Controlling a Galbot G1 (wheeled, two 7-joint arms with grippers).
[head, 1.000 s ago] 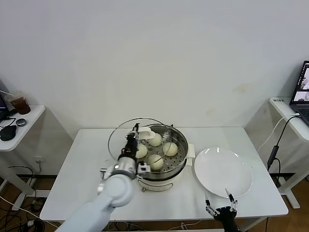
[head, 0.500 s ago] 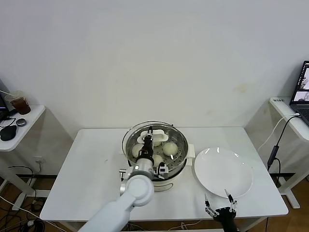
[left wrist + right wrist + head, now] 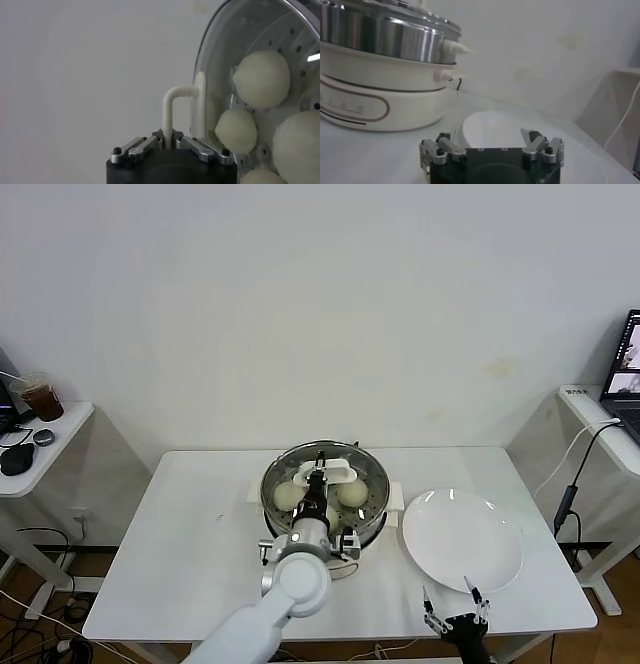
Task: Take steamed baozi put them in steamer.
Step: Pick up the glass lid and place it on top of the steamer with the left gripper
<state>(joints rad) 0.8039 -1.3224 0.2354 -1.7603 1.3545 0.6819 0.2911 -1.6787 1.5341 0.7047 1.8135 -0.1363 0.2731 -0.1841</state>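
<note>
Four baozi [image 3: 261,78], one steamer [image 3: 372,522], one glass lid [image 3: 352,461], one plate [image 3: 462,540], two pincers [image 3: 321,471].

An office-like test room around me: plain white wall [image 3: 320,304], white rectangular table [image 3: 180,554], open black laptop [image 3: 625,374], dangling grey cable [image 3: 572,484].
</note>
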